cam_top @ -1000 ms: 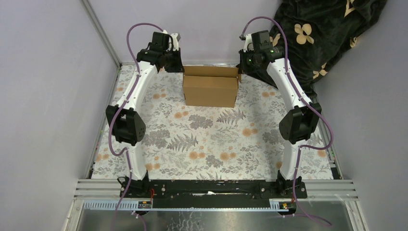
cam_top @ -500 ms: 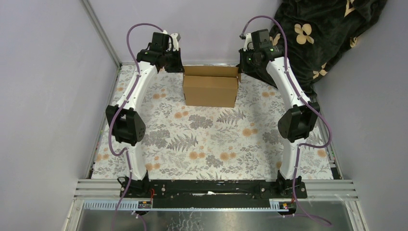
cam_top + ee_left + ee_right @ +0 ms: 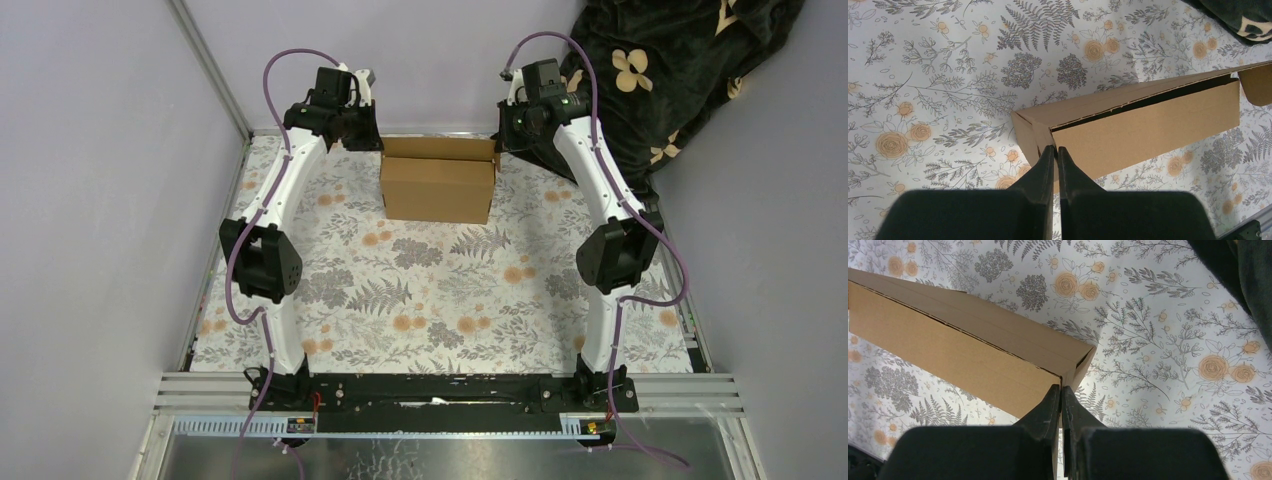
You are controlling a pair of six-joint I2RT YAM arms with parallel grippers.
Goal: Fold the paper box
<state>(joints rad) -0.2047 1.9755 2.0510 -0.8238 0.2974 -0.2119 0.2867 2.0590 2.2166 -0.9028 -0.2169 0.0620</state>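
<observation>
Box [image 3: 437, 185]: brown cardboard, lid slightly ajar, upper centre of your top view, on flowered cloth [image 3: 430, 300]. Left gripper [image 3: 1055, 149], right gripper [image 3: 1061, 387]: fingers pressed together at its upper corners. You cannot tell whether cardboard sits between them. Dark blanket [image 3: 680, 70]: upper right.

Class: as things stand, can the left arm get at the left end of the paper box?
Probably yes: the left arm has its fingers closed at that end corner of the paper box, seemingly pinching the cardboard wall; nothing lies between.
</observation>
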